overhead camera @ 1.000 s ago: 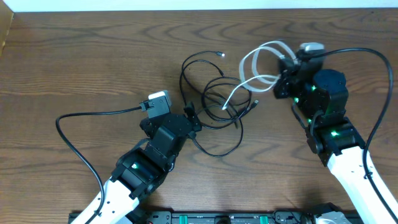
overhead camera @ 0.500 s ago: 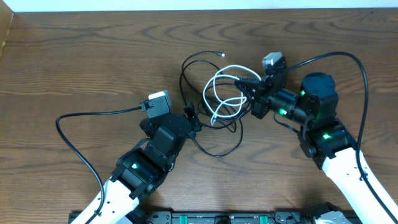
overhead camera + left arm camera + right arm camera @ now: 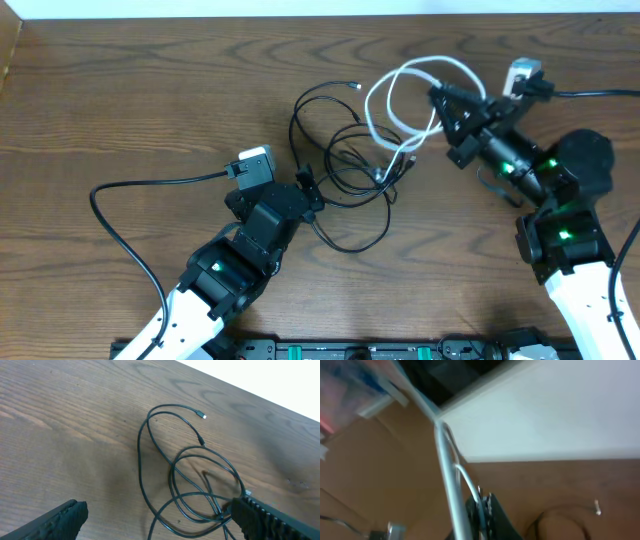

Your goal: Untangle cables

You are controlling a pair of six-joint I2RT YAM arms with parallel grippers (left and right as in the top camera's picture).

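Note:
Two thin black cables [image 3: 293,120] lie in tangled loops at the table's middle; they also show in the left wrist view [image 3: 140,455], one small plug [image 3: 201,415] at the far end. The white cable [image 3: 375,90] loops up to the right, and its lower end [image 3: 383,174] hangs in the air above the black loops. My right gripper [image 3: 438,94] is shut on the white cable [image 3: 454,485] and holds it above the table. My left gripper [image 3: 305,185] is open [image 3: 157,515] and empty, well above the table at the left edge of the black tangle.
Thick black arm cables run out at the left [image 3: 130,185] and at the upper right [image 3: 600,92]. The table's back edge [image 3: 320,14] meets a white wall. The table's left corner [image 3: 12,45] is in view.
My right gripper swung left over the tangle, then back up and to the right with the white cable, drawing its loop higher above the black cables. The left arm has not moved.

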